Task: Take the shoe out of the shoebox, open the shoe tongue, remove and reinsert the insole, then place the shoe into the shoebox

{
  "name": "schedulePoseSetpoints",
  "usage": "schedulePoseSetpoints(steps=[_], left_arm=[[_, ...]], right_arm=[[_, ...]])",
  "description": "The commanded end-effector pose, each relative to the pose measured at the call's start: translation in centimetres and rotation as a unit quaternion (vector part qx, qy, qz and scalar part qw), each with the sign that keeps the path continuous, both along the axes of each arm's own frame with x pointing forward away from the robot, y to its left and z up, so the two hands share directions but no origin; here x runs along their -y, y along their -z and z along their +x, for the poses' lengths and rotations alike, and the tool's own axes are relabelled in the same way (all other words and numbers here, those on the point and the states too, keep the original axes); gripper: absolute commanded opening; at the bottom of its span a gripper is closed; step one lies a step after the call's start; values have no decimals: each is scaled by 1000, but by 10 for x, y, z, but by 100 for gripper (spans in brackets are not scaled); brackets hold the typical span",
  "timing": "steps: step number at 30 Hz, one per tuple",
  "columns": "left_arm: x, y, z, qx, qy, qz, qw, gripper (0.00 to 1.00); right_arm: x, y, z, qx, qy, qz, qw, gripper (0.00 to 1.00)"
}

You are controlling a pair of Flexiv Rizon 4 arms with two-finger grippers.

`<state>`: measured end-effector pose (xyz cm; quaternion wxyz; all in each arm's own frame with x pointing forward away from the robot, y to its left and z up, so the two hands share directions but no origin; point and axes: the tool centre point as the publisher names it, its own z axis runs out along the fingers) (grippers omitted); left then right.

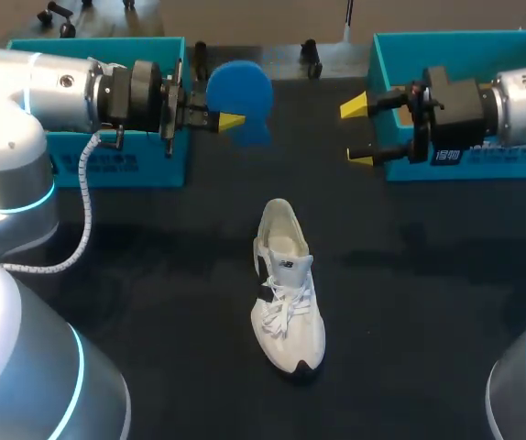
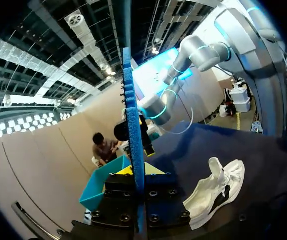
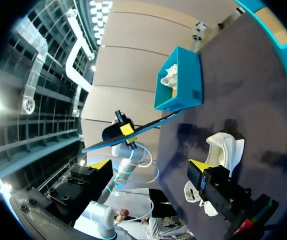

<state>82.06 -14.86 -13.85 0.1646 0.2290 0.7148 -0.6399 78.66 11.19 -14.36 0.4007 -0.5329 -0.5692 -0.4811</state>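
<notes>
Left gripper [image 1: 229, 119]: jaws closed on the blue insole [image 1: 240, 87]. The left wrist view shows the insole [image 2: 133, 120] edge-on, clamped between the two fingers and extending well ahead of the yellow tips. In the head view only one tip shows.

Right gripper [image 1: 357, 133]: jaws apart, nothing between them. It faces the left gripper across a gap, with the tips well apart from the insole. In the right wrist view, the insole [image 3: 133, 131] lies ahead of the open fingers.

Shoe [image 1: 286, 307]: white, laced, standing on its sole on the black table [image 1: 410, 302]. It sits below the gap between the two grippers and touches neither. In the left wrist view, the shoe [image 2: 216, 192] lies beside and below the closed jaws.

Left shoebox [image 1: 107, 156]: teal, beside and behind the left gripper. It holds another white shoe.

Right shoebox [image 1: 465, 38]: teal, behind the right gripper.
</notes>
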Motion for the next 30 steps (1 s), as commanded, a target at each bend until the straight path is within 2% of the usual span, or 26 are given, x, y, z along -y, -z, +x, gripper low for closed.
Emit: schedulePoseSetpoints(steps=[1,4,8,10,18,21,23,28,30], left_arm=[[-1,7,-6,153,3,7,988,0],[-1,11,-7,236,3,4,972,0],[0,12,-9,335,-10,-42,941,0],[0,12,-6,395,-26,-50,917,0],[-1,12,2,549,-50,-51,833,0],[-2,14,7,593,-59,-51,802,0],[-3,15,10,600,-67,-48,796,0],[-4,15,14,640,-64,-35,764,0],[-4,15,14,637,-63,-35,767,0]], right_arm=[[-1,0,-1,0,2,0,1000,100],[-1,0,-1,0,2,0,1000,100],[-1,0,-1,0,2,0,1000,100],[-1,0,-1,0,2,0,1000,100],[-1,0,-1,0,2,0,1000,100],[-1,0,-1,0,2,0,1000,100],[-1,0,-1,0,2,0,1000,100],[-1,0,-1,0,2,0,1000,100],[-1,0,-1,0,2,0,1000,100]])
